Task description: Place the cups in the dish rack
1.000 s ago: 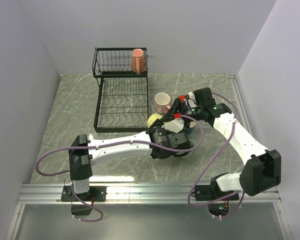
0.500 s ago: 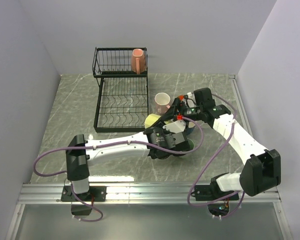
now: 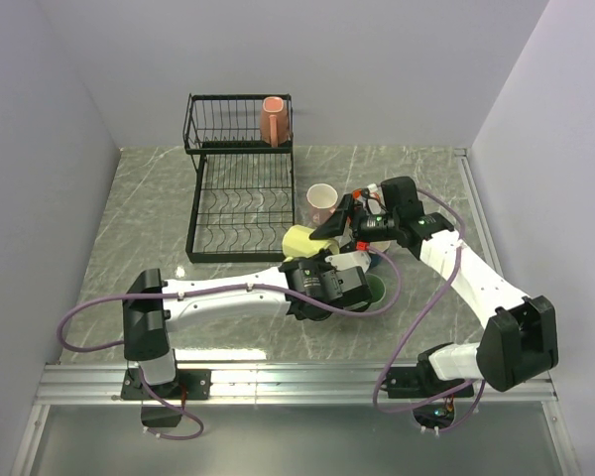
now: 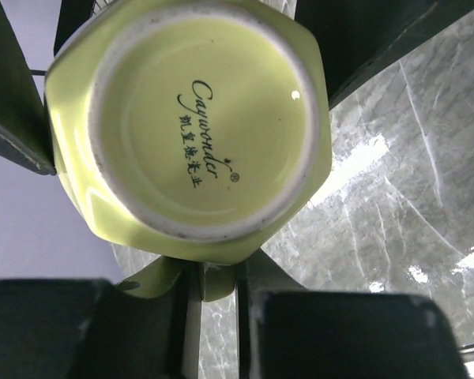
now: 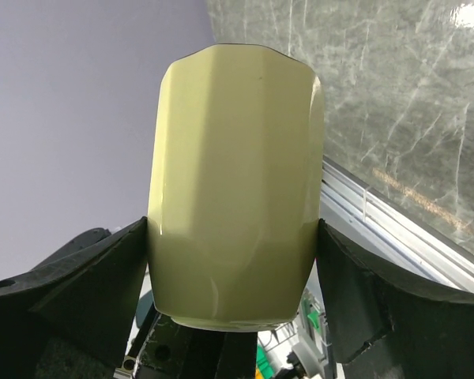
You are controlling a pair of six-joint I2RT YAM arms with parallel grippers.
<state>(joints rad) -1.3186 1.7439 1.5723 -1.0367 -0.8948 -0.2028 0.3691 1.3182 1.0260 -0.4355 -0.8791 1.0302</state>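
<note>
The dish rack [image 3: 191,203] stood at the far left of the bench [image 3: 139,218], with one pink cup [image 3: 273,121] in its raised upper basket. Just off the rack's near right corner, the left fingers [image 4: 316,332] were pinched narrow on the handle of the pale yellow cup [image 3: 299,242], which was off the bench. The right fingers [image 5: 79,300] stood wide, pressed against that cup's two sides, and a second pink cup [image 3: 322,203] sat on the bench just beyond.

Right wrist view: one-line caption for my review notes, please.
Pale yellow cup clamped in the right gripper, marbled table behind.
</note>
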